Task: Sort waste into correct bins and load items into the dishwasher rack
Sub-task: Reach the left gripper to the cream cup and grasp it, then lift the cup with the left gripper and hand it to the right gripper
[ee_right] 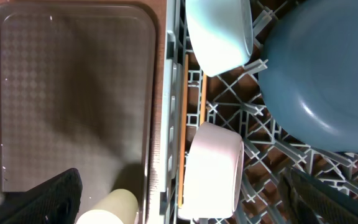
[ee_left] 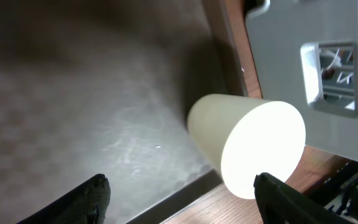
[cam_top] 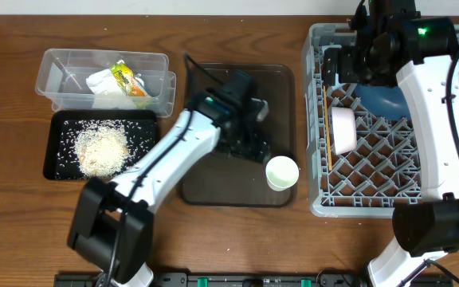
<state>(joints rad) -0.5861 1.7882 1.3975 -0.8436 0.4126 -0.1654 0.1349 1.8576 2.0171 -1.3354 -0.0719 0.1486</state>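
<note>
The pale green cup [cam_top: 282,172] stands at the right front corner of the dark brown tray [cam_top: 213,187]. My left gripper [cam_top: 253,146] is open and empty just beside it; the cup [ee_left: 247,146] shows ahead of its fingers [ee_left: 188,205]. My right gripper [cam_top: 349,68] is open and empty above the grey dishwasher rack [cam_top: 317,203]. The rack holds the white bowl [ee_right: 213,171], light blue bowl [ee_right: 219,34], dark blue plate [ee_right: 322,81] and chopsticks [ee_right: 183,124]. The clear tub [cam_top: 54,80] holds the napkin [cam_top: 106,84] and wrapper [cam_top: 127,78]. The black tray [cam_top: 58,163] holds rice [cam_top: 102,150].
The rack's left wall [ee_left: 303,68] rises close to the right of the cup. The brown tray's raised rim [ee_left: 185,190] runs under my left fingers. The cup [ee_right: 107,208] and the brown tray [ee_right: 73,93] also show in the right wrist view.
</note>
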